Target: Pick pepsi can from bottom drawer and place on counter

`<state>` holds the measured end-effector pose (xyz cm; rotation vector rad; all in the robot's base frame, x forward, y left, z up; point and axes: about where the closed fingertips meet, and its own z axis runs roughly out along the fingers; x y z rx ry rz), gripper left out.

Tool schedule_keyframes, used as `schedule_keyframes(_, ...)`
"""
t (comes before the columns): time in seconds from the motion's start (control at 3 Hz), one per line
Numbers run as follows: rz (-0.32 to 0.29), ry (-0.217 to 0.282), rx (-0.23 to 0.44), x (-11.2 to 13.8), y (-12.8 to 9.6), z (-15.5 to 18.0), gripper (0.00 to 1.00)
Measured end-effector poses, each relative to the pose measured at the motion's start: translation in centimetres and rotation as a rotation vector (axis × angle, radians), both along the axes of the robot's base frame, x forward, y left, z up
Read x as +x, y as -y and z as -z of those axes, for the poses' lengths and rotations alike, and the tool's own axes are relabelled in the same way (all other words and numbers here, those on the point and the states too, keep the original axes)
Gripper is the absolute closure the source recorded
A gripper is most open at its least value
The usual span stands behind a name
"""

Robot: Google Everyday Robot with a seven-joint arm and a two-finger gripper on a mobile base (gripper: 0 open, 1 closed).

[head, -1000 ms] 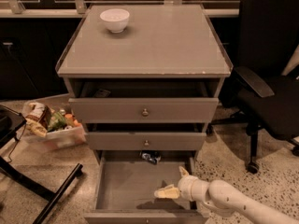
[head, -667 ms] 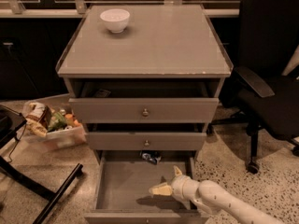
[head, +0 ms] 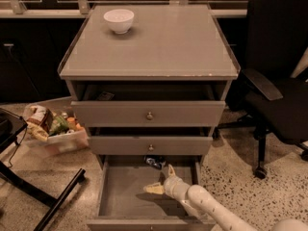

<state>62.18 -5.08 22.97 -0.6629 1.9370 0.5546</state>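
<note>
Three drawers on this grey cabinet, and the bottom drawer [head: 122, 192] is pulled well out, its plain grey floor showing. The pepsi can [head: 155, 161] lies right at the back of it, partly tucked beneath the front of the middle drawer [head: 120, 146]. In from the lower right comes the pale arm [head: 211, 210], and the gripper [head: 157, 177] sits inside the bottom drawer, just in front of the can but apart from it. Its fingers [head: 153, 189] are spread wide, one pointing up and one pointing left, with nothing between them. Up top, the counter [head: 163, 44] carries a white bowl [head: 119, 19] near its far left corner. The top drawer [head: 192, 113] stands slightly ajar. A black office chair [head: 281, 81] waits on the right, and a box of snacks [head: 54, 129] sits on the floor to the left.
</note>
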Motion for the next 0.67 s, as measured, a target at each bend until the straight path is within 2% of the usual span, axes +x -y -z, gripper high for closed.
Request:
schedule_keyframes(0.33,0.026,0.099,-0.071,3.6,-0.9,0.9,0.0)
schedule_keyframes(0.67,0.038,0.142,-0.146,6.8,-1.3,1.6,0.0)
